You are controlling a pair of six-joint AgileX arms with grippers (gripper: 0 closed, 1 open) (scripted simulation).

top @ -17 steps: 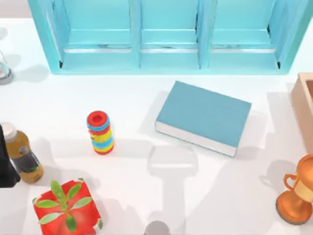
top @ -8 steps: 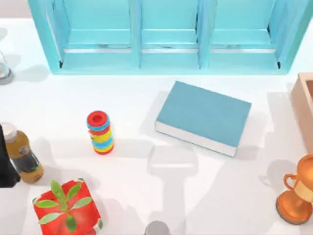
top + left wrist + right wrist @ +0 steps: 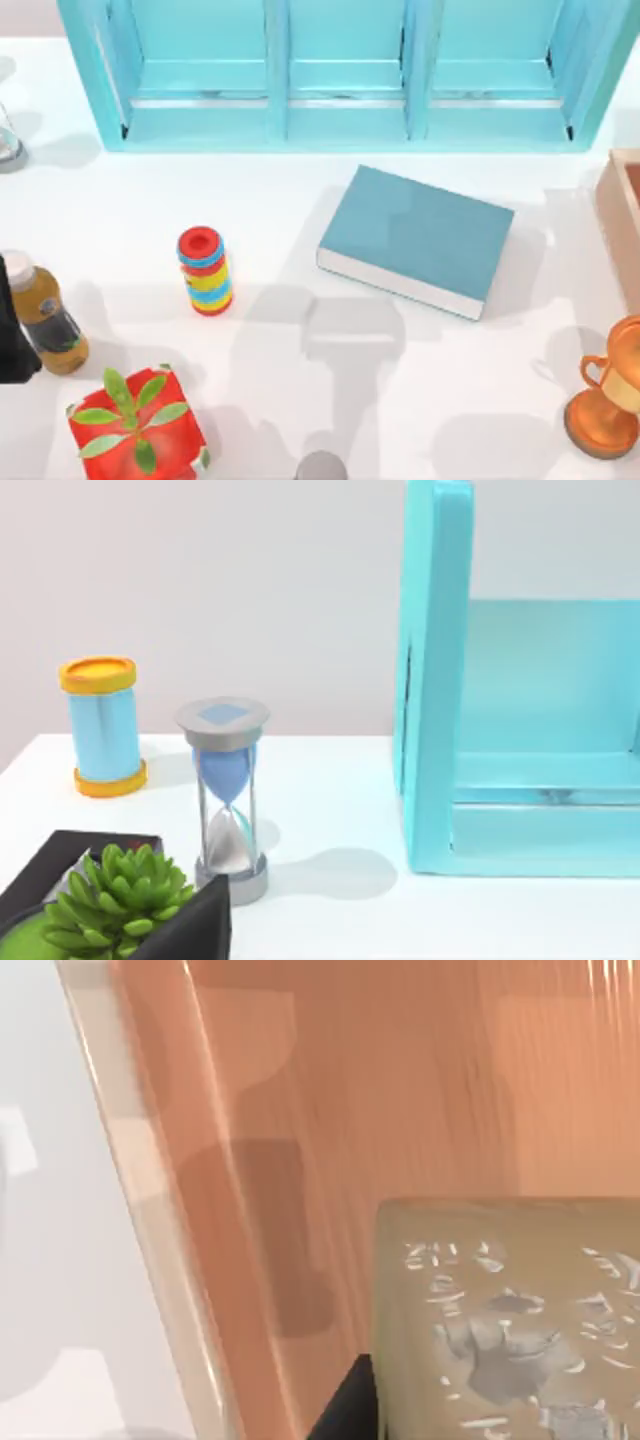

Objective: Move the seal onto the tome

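1. Seal [image 3: 510,1325]: tan block with pale flecked marks, close before the right wrist camera, against the orange-brown inside of the wooden tray [image 3: 400,1080]. Resting on the tray floor or lifted off it: cannot tell.
2. Right hand: spread or pinching the seal, cannot tell. Dark sliver [image 3: 345,1415] touching one edge of the seal.
3. Same tray [image 3: 622,215] at the bench's right edge in the top view, just above the orange trophy [image 3: 610,400].
4. Tome [image 3: 415,238]: flat on the white bench [image 3: 300,190] near the middle, teal cover up, white page edges toward the near side, well apart from the tray.
5. Left arm [image 3: 10,345]: parked at the bench's left edge, just beside the bottle [image 3: 45,315]. Spread or pressed together: cannot tell.
6. Elsewhere: teal shelf unit [image 3: 345,75] along the back, striped ring stack [image 3: 205,270] left of the tome, hourglass [image 3: 230,790] beside the shelf's end.
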